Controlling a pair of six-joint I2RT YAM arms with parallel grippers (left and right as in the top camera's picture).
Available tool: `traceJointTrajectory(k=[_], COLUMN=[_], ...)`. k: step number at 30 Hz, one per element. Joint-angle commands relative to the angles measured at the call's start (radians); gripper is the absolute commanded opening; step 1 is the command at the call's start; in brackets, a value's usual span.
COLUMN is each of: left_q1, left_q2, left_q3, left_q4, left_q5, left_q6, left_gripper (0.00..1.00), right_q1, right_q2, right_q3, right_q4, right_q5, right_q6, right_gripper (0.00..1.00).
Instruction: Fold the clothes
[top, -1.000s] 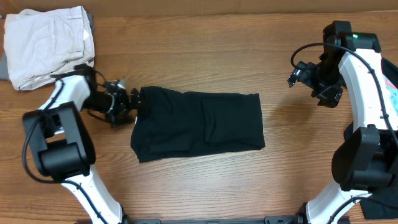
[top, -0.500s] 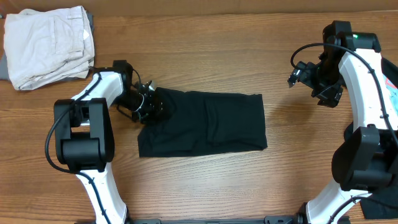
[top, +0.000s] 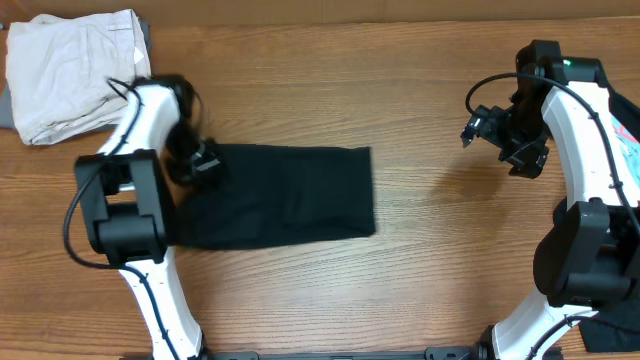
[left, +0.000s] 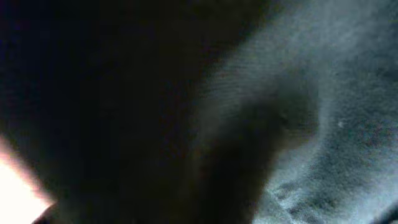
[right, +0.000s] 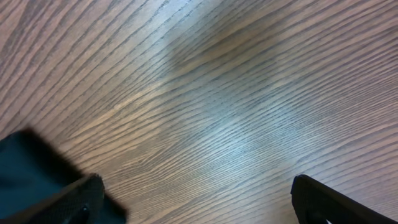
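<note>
**Black garment dragged toward the left arm's side**

Since a second ago the black garment (top: 290, 195) has slid across the table (top: 430, 70). Its far edge now lies well short of where it was. The left gripper (top: 205, 160) has pulled back with it and now sits closer to the cream pile (top: 75, 70). Its jaws, wide apart a second ago, have closed.

The garment lies flat as a folded rectangle. Its long axis runs straight out from the left gripper toward the right arm, and the near short end is under the fingers.

The left gripper is pinched tight on that near end, and its wrist camera sees only dark cloth pressed up close. The right gripper (top: 472, 130) has its jaws spread wide and holds nothing. It hangs over bare wood, well apart from the garment's far edge.
</note>
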Motion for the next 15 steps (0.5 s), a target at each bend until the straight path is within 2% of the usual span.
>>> traceJointTrajectory(k=[1,7,15], left_q1=[0.013,-0.053,-0.224], left_q2=[-0.005,-0.005,-0.004], left_q3=[0.193,0.38,0.391], left_q4=[-0.073,-0.223,-0.239], left_q5=[-0.147,-0.148,-0.068], left_q6=[-0.063,-0.07,-0.068], left_gripper=[0.04,0.04,0.04], right_q1=[0.003,0.004,0.005], right_q2=[-0.024,-0.024,-0.024], right_q3=[-0.01,-0.035,-0.065], right_q4=[0.01,0.04,0.049], right_q5=[0.008,-0.028,-0.036], right_q6=[-0.006,-0.006,-0.006], right_gripper=[1.0,1.0,1.0])
